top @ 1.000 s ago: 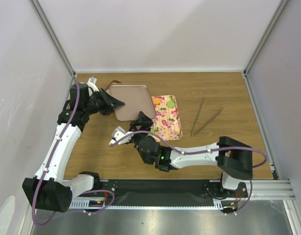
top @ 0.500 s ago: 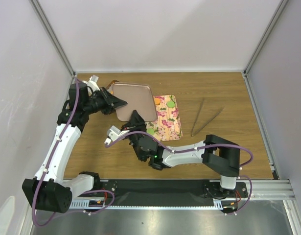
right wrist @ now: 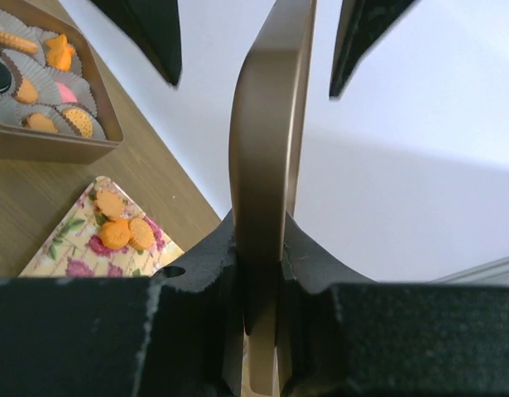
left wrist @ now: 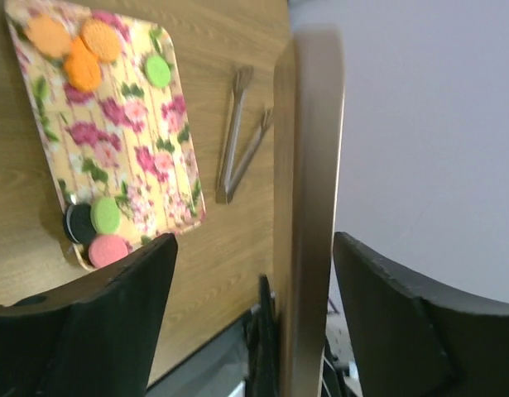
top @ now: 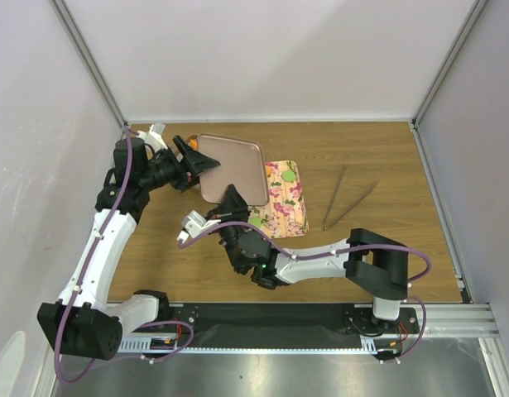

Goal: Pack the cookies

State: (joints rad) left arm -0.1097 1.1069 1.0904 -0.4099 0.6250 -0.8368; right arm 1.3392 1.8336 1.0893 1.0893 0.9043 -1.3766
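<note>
Cookies (left wrist: 82, 70), small flat round orange, pink, green and black discs, sit on a floral-print rectangular tray (top: 293, 213). Right gripper (right wrist: 259, 273) is clamped tight on the near edge of a brown metal rectangular lid (top: 233, 169). Left gripper (left wrist: 252, 281) is wide open, jaws either side of the lid's left edge, not gripping. Versus a second ago the lid has shifted toward 3 o'clock, exposing the brown tin box (right wrist: 47, 147). Likely the lid is coming off and packing has yet to start. In the top view the tray cookies lie near the right gripper at 2–3 o'clock, and at 4 o'clock from the left gripper. Metal tongs (top: 345, 198) are farther out at 3 o'clock.
</note>
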